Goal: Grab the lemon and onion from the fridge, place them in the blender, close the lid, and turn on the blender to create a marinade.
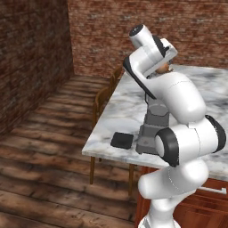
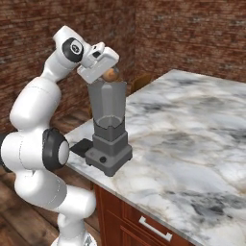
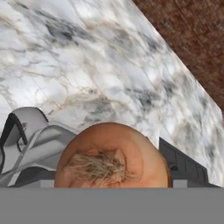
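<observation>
the two-finger gripper (image 2: pixel 108 72), closed on the round brown papery onion (image 2: pixel 111 74), hovers over the grey translucent square blender jar (image 2: pixel 109 106); centre it above the mouth before letting go.

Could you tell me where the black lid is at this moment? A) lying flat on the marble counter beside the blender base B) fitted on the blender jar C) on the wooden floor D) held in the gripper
A: the lid lies flat on the counter just beside the blender, whose jar mouth is open, while the gripper holds the onion.
</observation>
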### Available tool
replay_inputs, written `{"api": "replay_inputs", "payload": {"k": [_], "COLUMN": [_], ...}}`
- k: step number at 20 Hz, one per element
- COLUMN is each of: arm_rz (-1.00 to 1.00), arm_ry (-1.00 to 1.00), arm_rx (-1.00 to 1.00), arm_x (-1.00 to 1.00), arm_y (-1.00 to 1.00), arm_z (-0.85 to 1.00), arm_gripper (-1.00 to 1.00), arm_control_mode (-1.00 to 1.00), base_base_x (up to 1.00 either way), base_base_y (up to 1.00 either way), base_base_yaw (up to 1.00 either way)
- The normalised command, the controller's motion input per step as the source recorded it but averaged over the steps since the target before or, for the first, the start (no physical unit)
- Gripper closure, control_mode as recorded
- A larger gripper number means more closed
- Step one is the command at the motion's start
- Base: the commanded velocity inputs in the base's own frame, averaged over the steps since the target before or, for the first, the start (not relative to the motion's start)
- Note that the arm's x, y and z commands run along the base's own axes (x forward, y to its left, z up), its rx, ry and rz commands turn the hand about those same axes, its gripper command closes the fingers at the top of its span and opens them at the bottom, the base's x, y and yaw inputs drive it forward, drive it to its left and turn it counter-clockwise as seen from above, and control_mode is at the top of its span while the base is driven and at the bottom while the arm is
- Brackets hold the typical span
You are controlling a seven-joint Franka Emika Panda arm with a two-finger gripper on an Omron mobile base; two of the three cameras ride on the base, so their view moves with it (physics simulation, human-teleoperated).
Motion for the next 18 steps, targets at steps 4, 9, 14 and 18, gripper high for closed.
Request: {"api": "replay_inputs", "payload": {"k": [4,9,14,18], "arm_rz": [0.04,0.00,0.00,0.00], "arm_ry": [0.00,0.00,0.00,0.00], "arm_rx": [0.00,0.00,0.00,0.00], "arm_x": [0.00,0.00,0.00,0.00], "arm_y": [0.00,0.02,0.10,0.02], "arm_z": [-0.27,-0.21,-0.06,0.00], "arm_gripper": [1.00,-1.00,-1.00,-1.00], "arm_control_mode": [-1.00,-1.00,-1.00,-1.00], "base_base_x": [0.00,0.00,0.00,0.00], "base_base_y": [0.00,0.00,0.00,0.00], "base_base_yaw": [0.00,0.00,0.00,0.00]}}
